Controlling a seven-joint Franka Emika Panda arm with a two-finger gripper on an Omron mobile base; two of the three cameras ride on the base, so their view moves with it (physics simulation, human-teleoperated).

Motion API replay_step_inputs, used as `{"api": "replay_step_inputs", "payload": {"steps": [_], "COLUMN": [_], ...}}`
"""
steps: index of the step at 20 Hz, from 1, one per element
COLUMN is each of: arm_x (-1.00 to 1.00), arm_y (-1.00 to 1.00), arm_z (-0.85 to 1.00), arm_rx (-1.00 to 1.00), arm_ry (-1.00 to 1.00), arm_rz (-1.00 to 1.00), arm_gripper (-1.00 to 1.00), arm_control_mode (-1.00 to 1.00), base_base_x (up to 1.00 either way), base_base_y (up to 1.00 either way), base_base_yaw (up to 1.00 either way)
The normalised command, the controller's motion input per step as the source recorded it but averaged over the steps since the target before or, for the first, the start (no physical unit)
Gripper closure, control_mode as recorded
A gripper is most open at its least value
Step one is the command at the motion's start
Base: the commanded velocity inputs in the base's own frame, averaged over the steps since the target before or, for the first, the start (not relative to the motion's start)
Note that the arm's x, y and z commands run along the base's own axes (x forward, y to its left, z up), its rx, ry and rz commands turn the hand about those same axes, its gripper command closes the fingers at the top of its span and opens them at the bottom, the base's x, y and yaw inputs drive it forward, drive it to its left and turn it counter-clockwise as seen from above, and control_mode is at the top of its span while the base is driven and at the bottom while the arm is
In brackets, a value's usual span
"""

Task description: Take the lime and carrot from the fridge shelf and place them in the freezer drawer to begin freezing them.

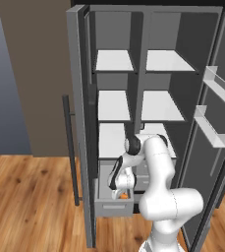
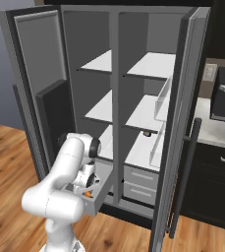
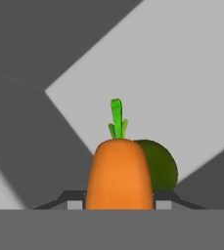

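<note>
Hand clamped on carrot, lime just behind.

lime: left half hidden behind carrot | carrot base: cut off at bottom edge

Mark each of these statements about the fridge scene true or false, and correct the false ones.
1. The pincer is shut on the carrot. True.
2. The lime lies on the top right fridge shelf. False: it sits just behind the carrot, low inside the freezer drawer.
3. The freezer drawer is pulled out. True.
4. Both fridge doors are closed. False: both stand open.
5. The carrot has a green stalk. True.
</note>
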Motion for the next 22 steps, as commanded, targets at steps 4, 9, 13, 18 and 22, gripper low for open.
{"api": "replay_step_inputs", "payload": {"steps": [4, 9, 13, 18, 22], "arm_x": [-0.44, -0.26, -0.29, -0.42, -0.44], "arm_y": [0.18, 0.08, 0.00, 0.00, 0.00], "arm_z": [-0.44, -0.19, -0.06, 0.00, 0.06], "arm_rx": [0.00, 0.00, 0.00, 0.00, 0.00], "arm_ry": [0.04, 0.02, 0.00, -0.01, -0.07], "arm_rz": [0.07, 0.05, 0.05, 0.05, 0.03], "arm_gripper": [-1.00, -1.00, -1.00, -1.00, -1.00], "arm_control_mode": [-1.00, -1.00, -1.00, -1.00, -1.00], "base_base_x": [0.00, 0.00, 0.00, 0.00, 0.00], "base_base_y": [0.00, 0.00, 0.00, 0.00, 0.00], "base_base_yaw": [0.00, 0.00, 0.00, 0.00, 0.00]}}
